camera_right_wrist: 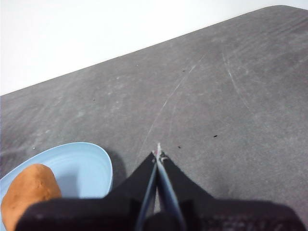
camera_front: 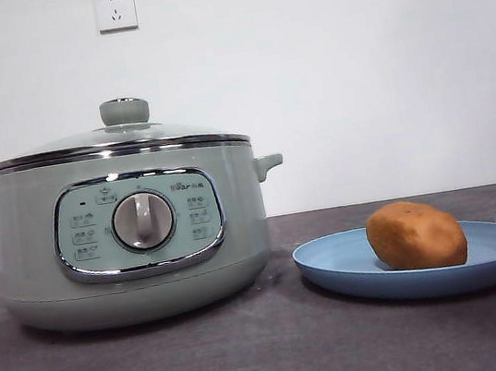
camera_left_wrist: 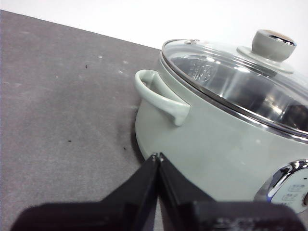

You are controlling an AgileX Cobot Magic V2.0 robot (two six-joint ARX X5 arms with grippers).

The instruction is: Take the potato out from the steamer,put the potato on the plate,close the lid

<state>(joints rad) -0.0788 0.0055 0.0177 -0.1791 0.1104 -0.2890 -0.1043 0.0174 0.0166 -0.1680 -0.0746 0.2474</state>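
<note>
one potato (camera_front: 416, 235) on one plate (camera_front: 335, 270), one lid (camera_front: 119, 136) on one steamer (camera_front: 36, 264)

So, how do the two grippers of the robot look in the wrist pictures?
Both look alike. The left gripper has two matte black fingers, broad at the base, narrowing to thin pointed tips. The right gripper has the same black wedge shape, with pale edges at the tips. No cables or markings show.

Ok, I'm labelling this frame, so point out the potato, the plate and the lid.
potato (camera_front: 416, 235): front view, middle of its skin.
plate (camera_front: 335, 270): front view, bare rim.
lid (camera_front: 124, 111): front view, its knob.
</note>
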